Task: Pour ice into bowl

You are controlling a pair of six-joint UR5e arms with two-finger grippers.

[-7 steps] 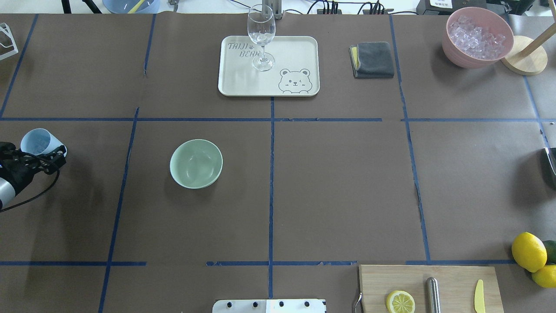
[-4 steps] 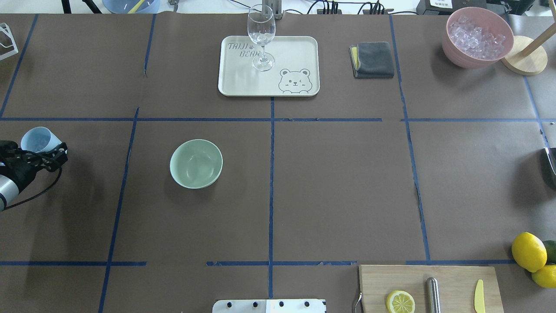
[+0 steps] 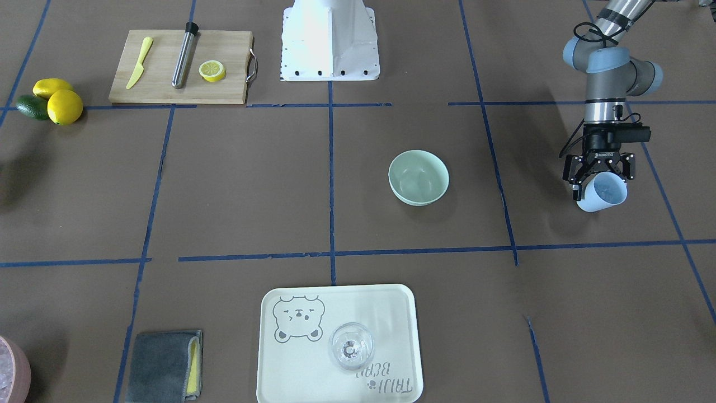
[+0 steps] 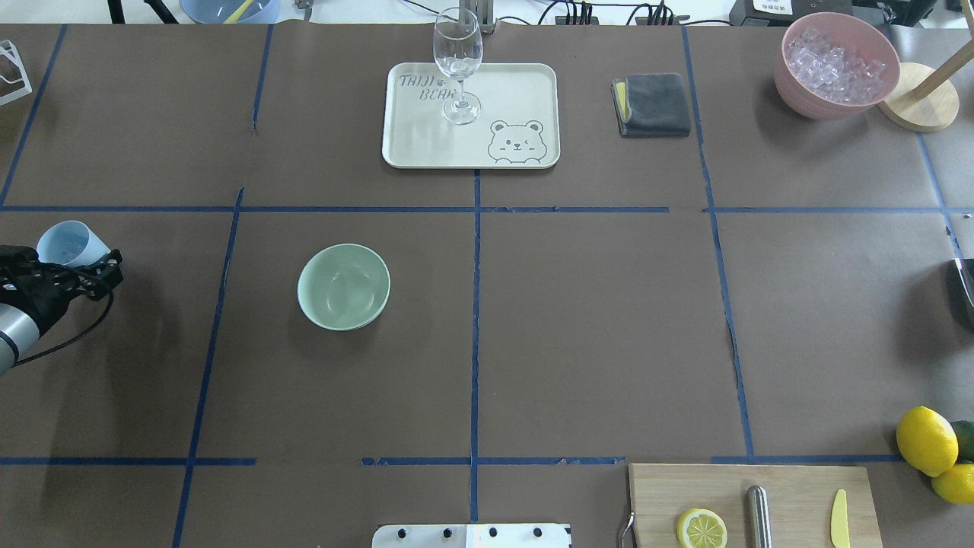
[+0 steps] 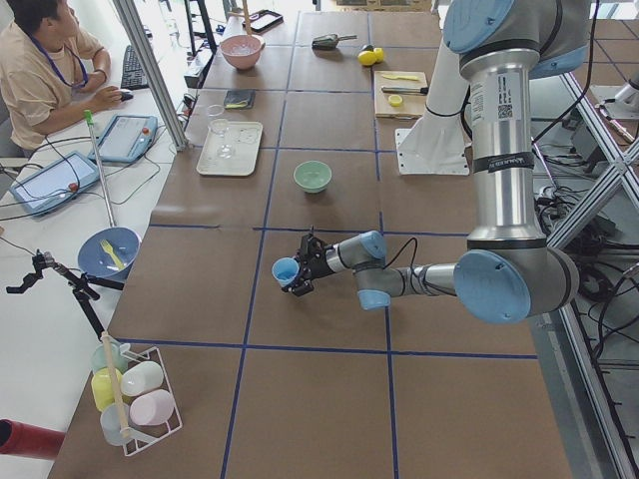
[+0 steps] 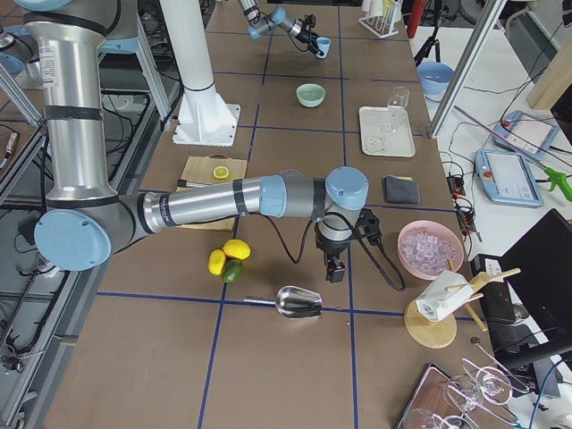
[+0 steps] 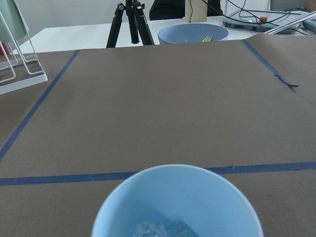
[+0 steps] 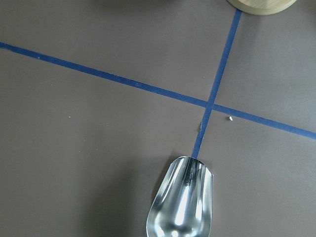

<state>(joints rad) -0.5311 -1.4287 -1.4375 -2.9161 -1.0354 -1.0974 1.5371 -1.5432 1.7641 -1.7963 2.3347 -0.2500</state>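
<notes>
The ice [image 7: 157, 230] shows only as a small glassy clump at the bottom of the blue cup [image 7: 177, 201], low in the left wrist frame. None of it is in the mint-green bowl [image 4: 344, 286], whose inside looks bare.

The left gripper [image 3: 602, 182] is open around that cup [image 3: 604, 192], one finger on each side of it. The cup still stands on the table at the right edge of the front-facing frame, and at the far left, mid-height, in the overhead frame. The cup is upright, with its mouth facing up. The bowl [image 3: 418, 178] stands just right of centre in the front-facing frame, well apart from the cup, with a blue tape line between them.

The step in hand looks like the grasp of the cup, with the pour not yet begun. To do it well:

- Keep the cup level while moving it sideways, so no cube slides out of the mouth.
- Stop with the cup's lip over the middle of the bowl, not over its rim.
- Roll the wrist slowly and low, so the cubes drop in rather than bounce out of the smooth bowl.

The right gripper [image 6: 332, 268] hangs above a metal scoop [image 8: 181, 207] near the pink bowl of ice [image 4: 835, 65]. Its jaws are wide open.
</notes>
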